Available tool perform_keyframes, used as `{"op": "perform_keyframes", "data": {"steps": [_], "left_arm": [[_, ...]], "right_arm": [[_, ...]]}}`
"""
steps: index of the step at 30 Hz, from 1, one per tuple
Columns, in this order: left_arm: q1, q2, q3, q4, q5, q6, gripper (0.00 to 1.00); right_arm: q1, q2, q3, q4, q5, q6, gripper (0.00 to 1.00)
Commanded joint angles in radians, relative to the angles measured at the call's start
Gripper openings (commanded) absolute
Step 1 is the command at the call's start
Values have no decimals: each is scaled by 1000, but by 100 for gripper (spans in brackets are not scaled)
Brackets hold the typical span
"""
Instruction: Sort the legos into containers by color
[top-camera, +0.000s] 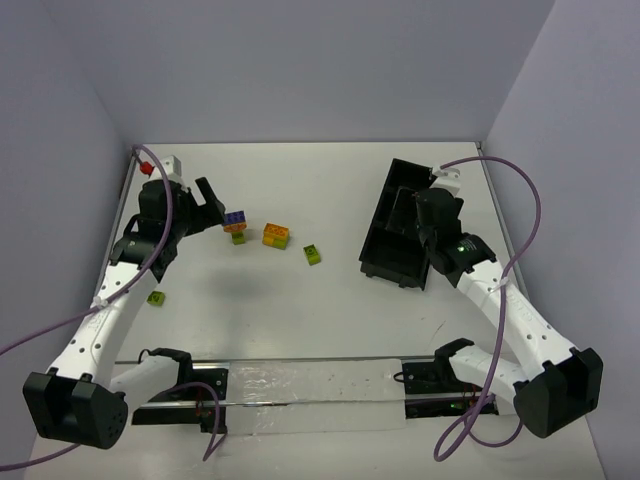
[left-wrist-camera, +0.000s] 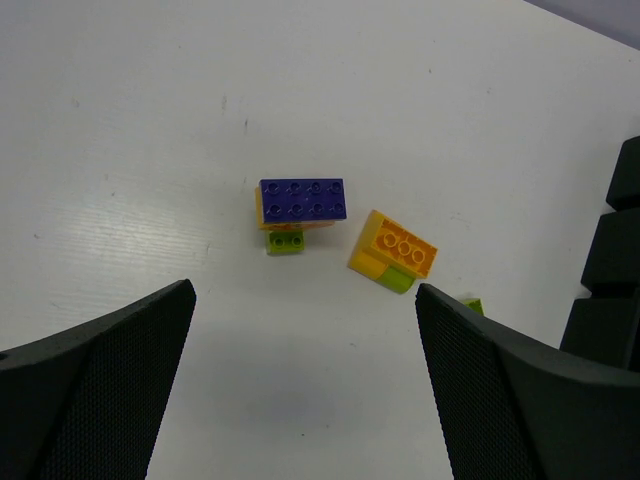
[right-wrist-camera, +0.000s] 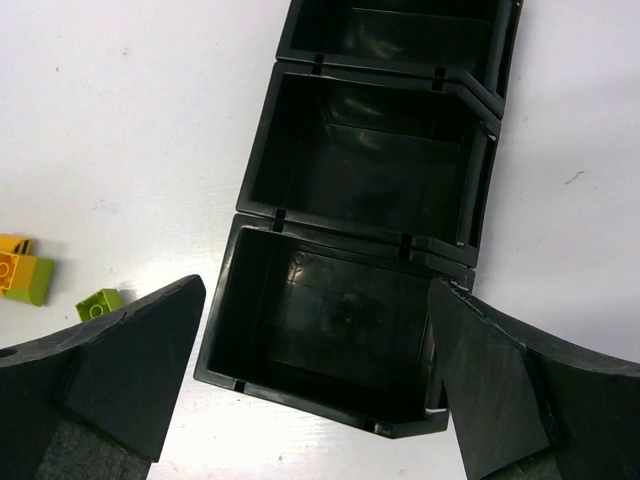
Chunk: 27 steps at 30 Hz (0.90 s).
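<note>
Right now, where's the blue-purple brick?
Top view, left half of the table: the blue-purple brick sits just ahead of the open left hand, with the orange-yellow brick to its right.

top: overhead, all; left wrist: close on legos (left-wrist-camera: 302, 198); right wrist: close on tray (right-wrist-camera: 340, 228)

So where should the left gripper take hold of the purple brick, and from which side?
Probably by its two short ends, from above. The purple brick lies studs up, a green brick sits by one long side, and the open left gripper lines up with those ends.
</note>
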Motion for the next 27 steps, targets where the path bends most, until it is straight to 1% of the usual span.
{"op": "perform_keyframes", "data": {"steps": [1,8,11,14,17,20,21,22,23,25,27], "left_arm": [[-44,15,62,8,-60,-1,99],[-77,22,69,13,-76,-10,99],[-80,19,70,10,-78,-15,99],[-83,15,67,9,-78,-19,99],[-86,17,75,10,-76,-10,99],[-84,28,91,5,-79,2,99],[-84,31,96,4,-77,10,99],[-84,34,101,3,-75,15,99],[-85,38,106,3,-70,20,99],[-86,43,114,-2,-49,30,99],[-87,48,127,-17,-23,38,99]], "right_arm": [[12,-5,31,19,25,2,100],[17,-7,34,9,-16,-17,100],[25,10,37,5,-57,-48,100],[34,48,62,-5,-81,-70,100],[42,120,108,-34,-63,-53,100],[45,209,151,-41,-55,-16,93],[45,242,165,-40,-48,8,89],[46,266,180,-35,-43,25,82],[46,291,193,-36,-34,40,79],[46,338,213,-48,-20,52,77],[46,366,234,-60,3,22,76]]}}
